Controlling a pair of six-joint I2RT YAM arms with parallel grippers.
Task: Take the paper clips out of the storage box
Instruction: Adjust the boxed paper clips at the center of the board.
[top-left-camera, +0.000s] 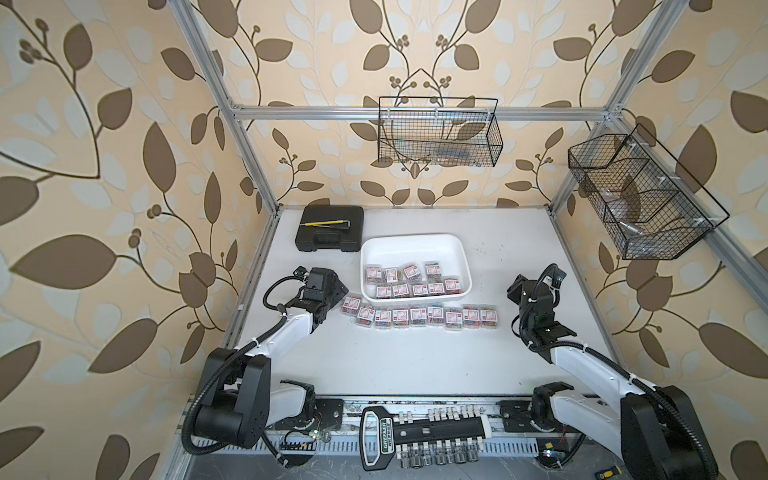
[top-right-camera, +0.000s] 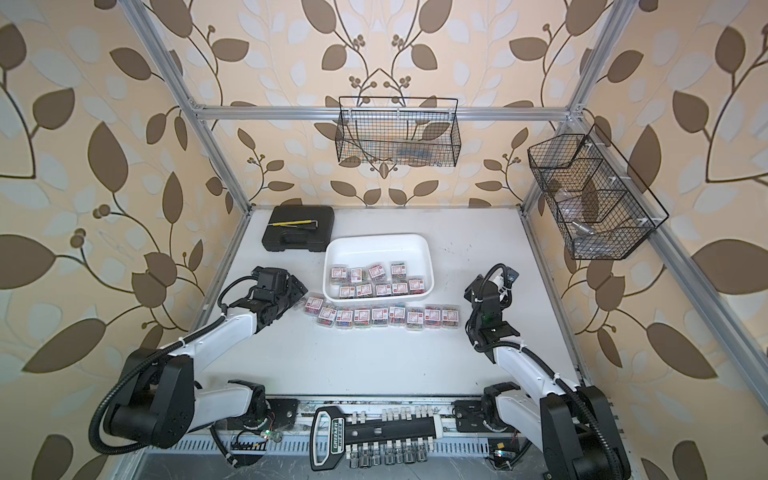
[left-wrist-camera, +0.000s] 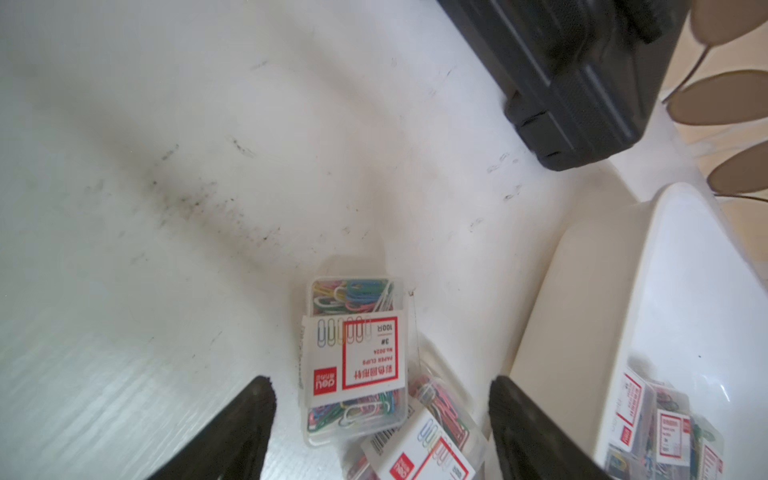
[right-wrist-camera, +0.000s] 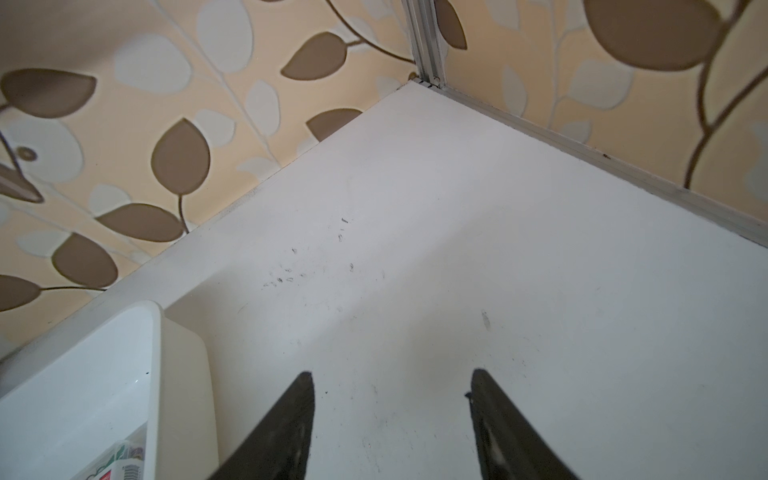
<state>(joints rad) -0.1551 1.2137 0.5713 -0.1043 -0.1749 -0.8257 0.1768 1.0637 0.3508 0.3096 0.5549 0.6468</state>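
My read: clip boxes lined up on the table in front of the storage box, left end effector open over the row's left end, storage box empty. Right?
The storage box is not empty: a top view shows about nine boxes of paper clips in its near half. The row on the table and the open left end effector are right.

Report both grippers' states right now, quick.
Left gripper: open, jaws apart on either side of a paper clip box lying on the table, not gripping it.
Right gripper: open, empty, over the table.
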